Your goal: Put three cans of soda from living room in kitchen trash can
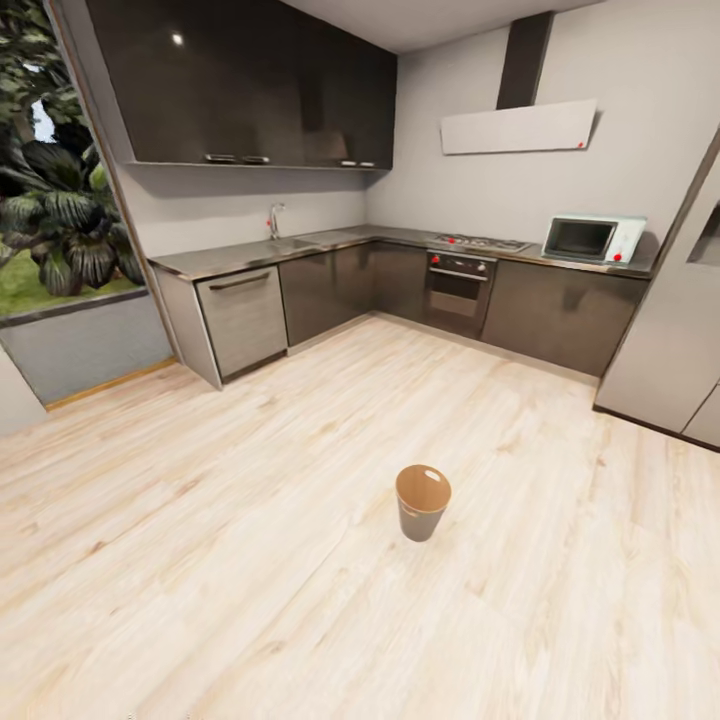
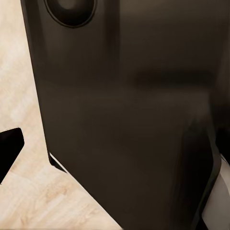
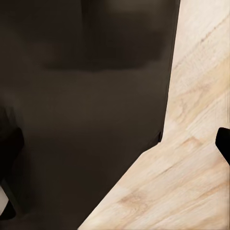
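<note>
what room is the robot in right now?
A kitchen: dark grey cabinets along two walls, a built-in oven under a hob, a sink tap. The trash can stands on the wood floor.

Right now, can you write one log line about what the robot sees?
place: kitchen | trash can: upright on wood floor, no cans seen | microwave: on counter

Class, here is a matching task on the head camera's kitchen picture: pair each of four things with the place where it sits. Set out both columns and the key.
Things:
1. trash can
2. microwave
3. faucet
4. oven

Places:
A. built in under the hob
B. on the wooden floor, out in the open
C. at the sink on the counter's left run
D. on the counter by the fridge

Pairs: 1-B, 2-D, 3-C, 4-A
</note>
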`<state>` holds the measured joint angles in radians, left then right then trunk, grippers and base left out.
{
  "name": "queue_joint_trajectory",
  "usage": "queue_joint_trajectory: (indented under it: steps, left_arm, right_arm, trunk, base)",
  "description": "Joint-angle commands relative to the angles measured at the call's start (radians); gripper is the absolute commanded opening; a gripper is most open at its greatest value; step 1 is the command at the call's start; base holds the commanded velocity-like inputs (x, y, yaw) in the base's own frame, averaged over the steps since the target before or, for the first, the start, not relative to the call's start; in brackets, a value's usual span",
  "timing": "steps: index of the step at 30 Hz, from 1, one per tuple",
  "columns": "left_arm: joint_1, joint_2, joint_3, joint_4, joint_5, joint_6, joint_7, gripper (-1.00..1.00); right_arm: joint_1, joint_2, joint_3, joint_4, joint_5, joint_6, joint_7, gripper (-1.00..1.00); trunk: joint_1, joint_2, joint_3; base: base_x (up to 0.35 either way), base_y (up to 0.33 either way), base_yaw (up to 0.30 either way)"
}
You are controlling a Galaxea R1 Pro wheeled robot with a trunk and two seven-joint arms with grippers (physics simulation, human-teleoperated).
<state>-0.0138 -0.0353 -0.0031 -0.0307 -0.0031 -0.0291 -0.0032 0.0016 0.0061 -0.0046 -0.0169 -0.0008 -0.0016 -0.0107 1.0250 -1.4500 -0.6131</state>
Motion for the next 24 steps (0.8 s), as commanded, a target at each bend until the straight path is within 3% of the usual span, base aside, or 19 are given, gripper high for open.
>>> queue_joint_trajectory:
  steps: [1,13,24]
  left_arm:
    - [0.0,0.0,0.0,0.0,0.0,0.0,0.0,1.0]
    - [0.0,0.0,0.0,0.0,0.0,0.0,0.0,1.0]
    - [0.0,0.0,-0.001,0.0,0.0,0.0,-0.001,1.0]
  right_arm:
    - [0.0,0.0,0.0,0.0,0.0,0.0,0.0,1.0]
    - [0.0,-0.001,0.0,0.0,0.0,-0.001,0.002,1.0]
    - [0.0,-0.001,0.0,0.0,-0.001,-0.001,0.003,1.0]
  trunk:
    - [0.0,0.0,-0.001]
    - [0.0,0.0,-0.009]
    - [0.0,0.0,-0.015]
  base:
    - [0.0,0.0,0.135]
    - [0.009,0.0,0.177]
    - [0.224,0.097,0.26]
